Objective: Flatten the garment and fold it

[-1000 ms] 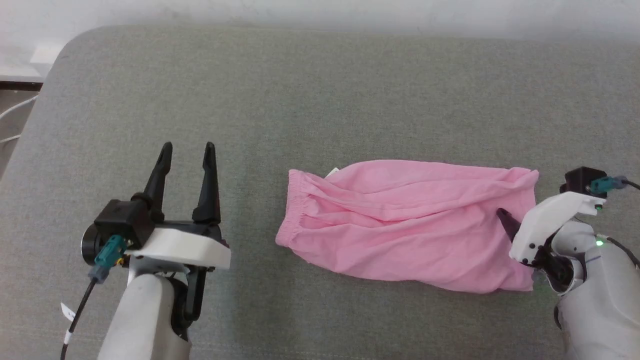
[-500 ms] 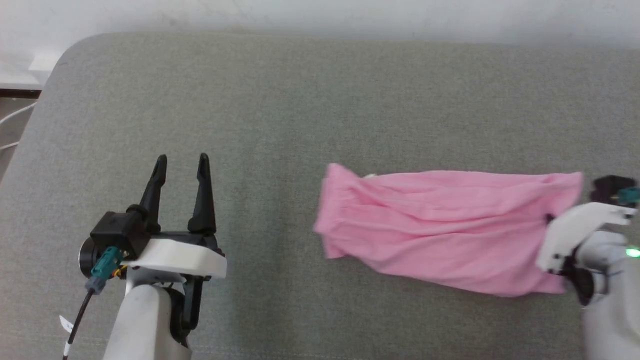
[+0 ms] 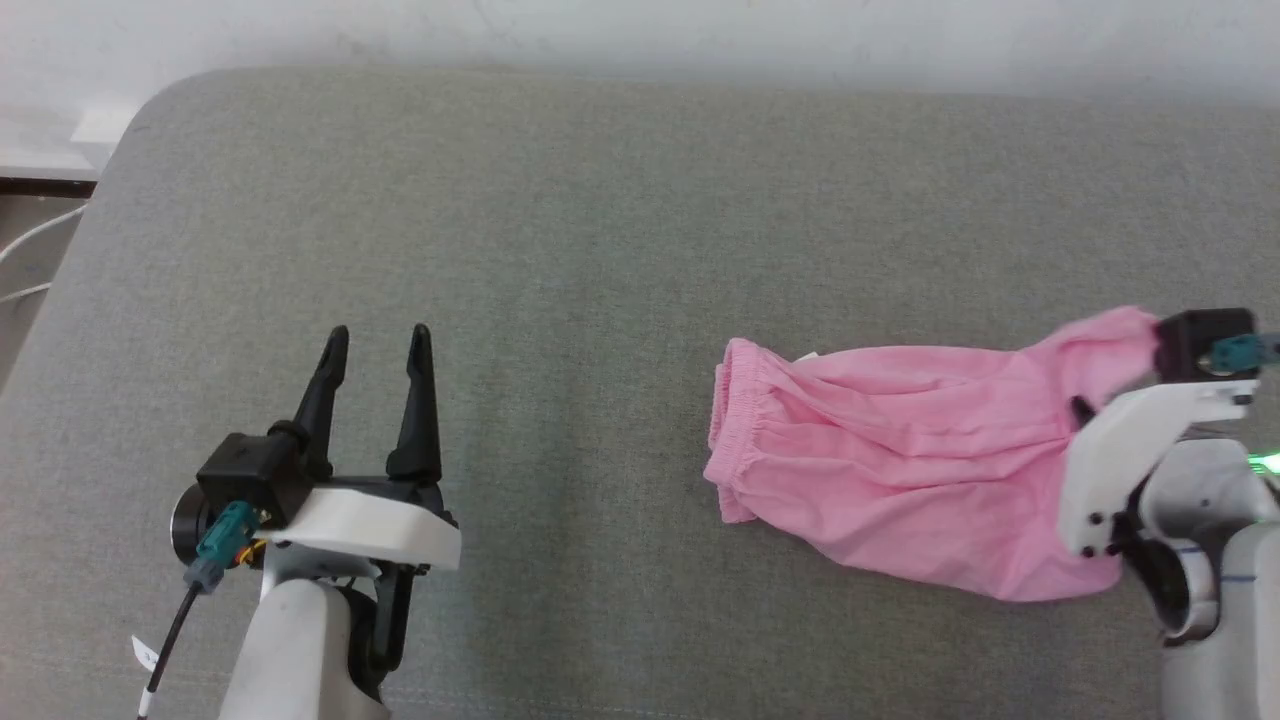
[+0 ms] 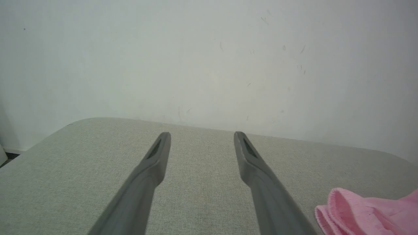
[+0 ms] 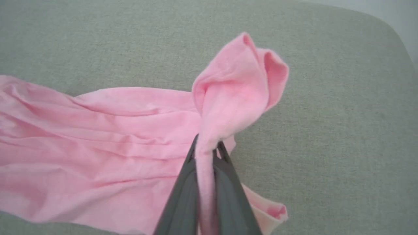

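The pink garment (image 3: 900, 460) lies wrinkled on the right half of the grey cushion (image 3: 600, 250), its gathered elastic edge (image 3: 728, 420) facing left. My right gripper (image 5: 206, 147) is shut on the garment's right end, and a bunch of fabric (image 5: 238, 88) stands up above the fingertips. In the head view the right gripper (image 3: 1080, 410) sits at the garment's right end, mostly under its white wrist cover. My left gripper (image 3: 378, 345) hovers open and empty at the lower left, well apart from the garment. The elastic edge (image 4: 339, 209) peeks into the left wrist view's bottom right corner.
A pale wall (image 3: 640, 30) runs behind the cushion's far edge. The cushion's rounded left corner (image 3: 150, 110) drops to a floor with white cables (image 3: 30, 240). Bare cushion stretches between the left gripper and the garment.
My right gripper has dragged the garment to the right and lifted its right end; the elastic edge slid right across the cushion. The left gripper stays open, and the view has shifted slightly.
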Controlling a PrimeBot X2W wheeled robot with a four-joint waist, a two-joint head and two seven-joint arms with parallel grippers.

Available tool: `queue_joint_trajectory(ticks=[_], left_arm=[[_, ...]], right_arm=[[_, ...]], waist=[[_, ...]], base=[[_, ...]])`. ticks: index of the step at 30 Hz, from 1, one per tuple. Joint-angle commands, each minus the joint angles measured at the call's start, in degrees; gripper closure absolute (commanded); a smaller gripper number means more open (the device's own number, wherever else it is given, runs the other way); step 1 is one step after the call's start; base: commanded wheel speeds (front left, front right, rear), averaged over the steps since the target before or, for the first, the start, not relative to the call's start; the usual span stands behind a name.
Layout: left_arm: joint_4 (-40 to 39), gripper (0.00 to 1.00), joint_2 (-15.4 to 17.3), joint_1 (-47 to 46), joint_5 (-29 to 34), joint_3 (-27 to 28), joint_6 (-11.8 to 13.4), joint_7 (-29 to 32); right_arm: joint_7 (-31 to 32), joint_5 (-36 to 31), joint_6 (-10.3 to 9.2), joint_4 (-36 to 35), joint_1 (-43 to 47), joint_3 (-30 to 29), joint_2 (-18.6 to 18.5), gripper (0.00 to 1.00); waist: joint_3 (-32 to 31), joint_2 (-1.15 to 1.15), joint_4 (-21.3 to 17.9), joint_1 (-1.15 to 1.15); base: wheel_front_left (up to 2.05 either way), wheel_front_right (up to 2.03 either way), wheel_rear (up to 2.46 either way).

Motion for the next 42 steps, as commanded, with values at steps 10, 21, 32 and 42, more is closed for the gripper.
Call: queue_joint_trajectory(ticks=[10,21,32,42], left_arm=[[0.68,0.0,-0.33,-0.48,0.1,-0.08,-0.69,-0.27],[0.66,0.0,-0.35,-2.58,-1.85,-2.53,-0.3,-0.27],[0.97,0.0,-0.35,-2.17,-2.38,-2.81,0.6,-0.27],[0.43,0.0,-0.35,-0.34,-1.21,-0.92,0.26,-0.27]], right_arm=[[11.25,6.57,-0.05,-11.99,1.36,18.71,0.31,1.0],[6.8,10.3,-0.05,7.15,-12.17,27.88,0.33,1.0],[-4.69,19.53,-0.05,16.48,-17.83,34.16,0.33,0.0],[-28.24,23.27,-0.05,1.53,-8.93,21.8,0.33,0.0]], waist=[[0.32,0.0,1.36,0.0],[3.55,0.0,4.15,0.0],[2.95,0.0,3.41,0.0],[-0.33,0.0,-0.04,0.0]], base=[[0.0,0.0,0.0],[0.0,0.0,0.0],[0.0,0.0,0.0],[0.0,0.0,0.0]])
